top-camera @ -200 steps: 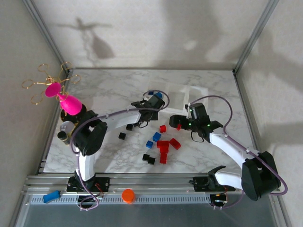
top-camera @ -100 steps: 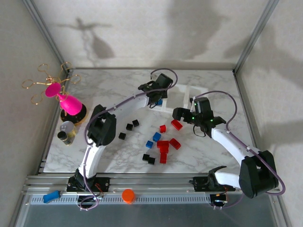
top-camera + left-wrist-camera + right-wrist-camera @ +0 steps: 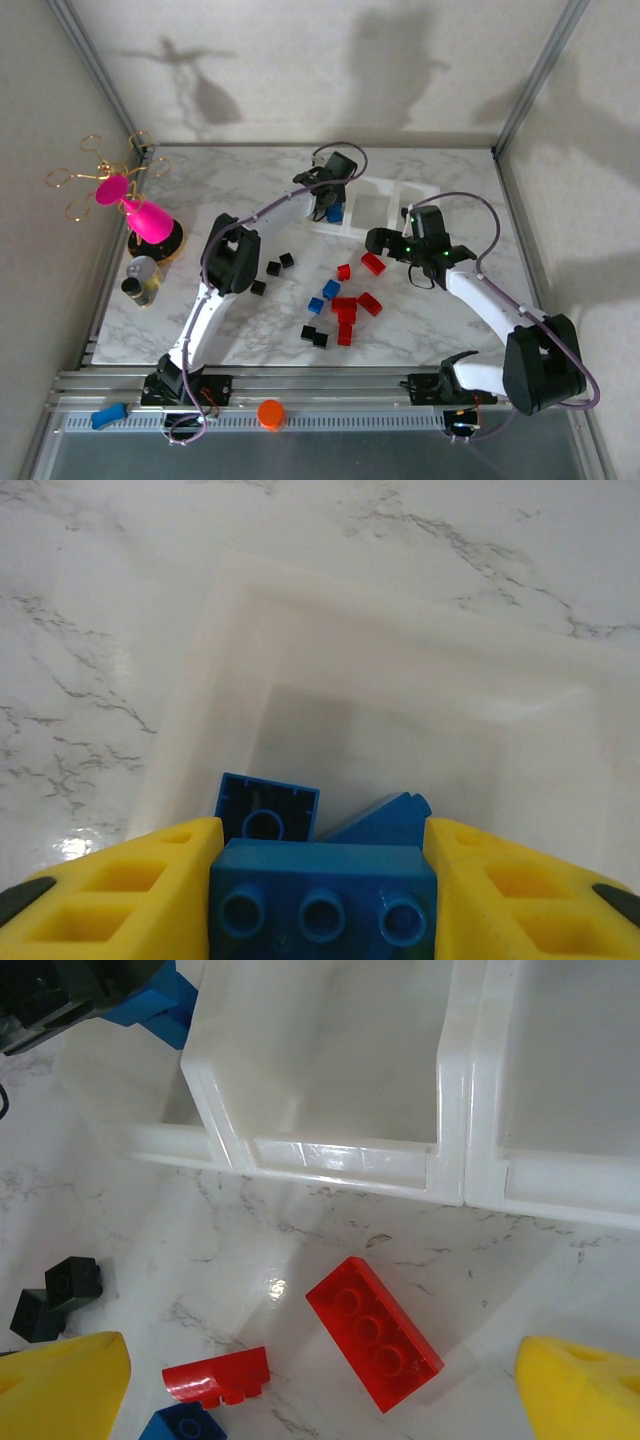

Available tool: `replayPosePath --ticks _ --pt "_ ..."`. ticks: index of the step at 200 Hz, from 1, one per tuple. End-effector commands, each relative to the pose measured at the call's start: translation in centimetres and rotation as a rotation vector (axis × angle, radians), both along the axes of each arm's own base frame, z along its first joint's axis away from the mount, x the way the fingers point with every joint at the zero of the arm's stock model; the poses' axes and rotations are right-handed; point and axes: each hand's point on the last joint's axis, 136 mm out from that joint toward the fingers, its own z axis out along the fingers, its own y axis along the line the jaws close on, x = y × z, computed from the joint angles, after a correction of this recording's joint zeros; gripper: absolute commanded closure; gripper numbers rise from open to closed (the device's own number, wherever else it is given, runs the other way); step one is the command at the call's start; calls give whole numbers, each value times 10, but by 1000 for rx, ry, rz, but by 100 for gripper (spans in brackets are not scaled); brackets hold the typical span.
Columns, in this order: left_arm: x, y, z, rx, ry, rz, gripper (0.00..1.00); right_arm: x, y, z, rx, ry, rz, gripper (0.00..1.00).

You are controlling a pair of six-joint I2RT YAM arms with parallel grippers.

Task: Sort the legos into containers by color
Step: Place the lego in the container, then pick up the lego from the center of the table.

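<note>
My left gripper (image 3: pixel 322 905) is starting to release a blue three-stud lego (image 3: pixel 322 880) and hangs over the leftmost of the containers (image 3: pixel 400 640). Two more blue legos (image 3: pixel 266 810) lie in that bin. From above, the left gripper (image 3: pixel 334 200) is at the row's left end (image 3: pixel 385 228). My right gripper (image 3: pixel 320 1390) is open, its yellow fingers (image 3: pixel 60 1390) wide apart above a red lego (image 3: pixel 375 1333). It hovers (image 3: pixel 385 245) just in front of the containers. A smaller red lego (image 3: pixel 217 1375) and a blue one (image 3: pixel 185 1425) lie nearby.
Red (image 3: pixel 345 310), blue (image 3: pixel 325 295) and black legos (image 3: pixel 313 335) are scattered mid-table, with more black ones (image 3: pixel 272 270) to the left. A pink cup (image 3: pixel 148 220) and a small jar (image 3: pixel 140 280) stand at the left edge. An orange ball (image 3: pixel 270 413) and a blue clip (image 3: pixel 108 415) lie on the front rail.
The left arm has swung from the table's middle to the leftmost container, carrying the blue lego. The right gripper shifted slightly, and the red lego now lies uncovered beneath it.
</note>
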Motion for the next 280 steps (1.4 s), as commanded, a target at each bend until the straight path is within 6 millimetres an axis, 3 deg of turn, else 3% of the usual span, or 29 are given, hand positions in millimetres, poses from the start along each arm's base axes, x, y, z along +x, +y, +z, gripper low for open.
replayPosePath --ticks 1,29,61,97,130,156,212,238,280 --pt "7 -7 -7 -7 -3 -28 50 9 3 11 12 -33 11 1" --pt "9 -10 -10 -9 -2 -35 45 10 5 12 18 -39 18 1" --pt "10 -12 2 -26 -17 -41 39 10 5 15 20 -45 17 1" --pt "6 -14 35 -72 -43 -51 40 10 12 26 48 -68 51 1" --pt "-10 -14 71 -117 -71 -61 40 3 15 26 46 -63 89 1" --pt "-38 -12 88 -155 -83 -77 41 -8 20 22 42 -43 123 1" --pt "-118 -1 90 -216 -82 -128 41 -40 29 3 31 30 170 1" --pt "-152 7 75 -188 -31 -158 42 -53 32 -3 25 53 165 1" --pt "-213 0 37 -141 86 -273 42 -70 24 -16 -1 98 138 1"
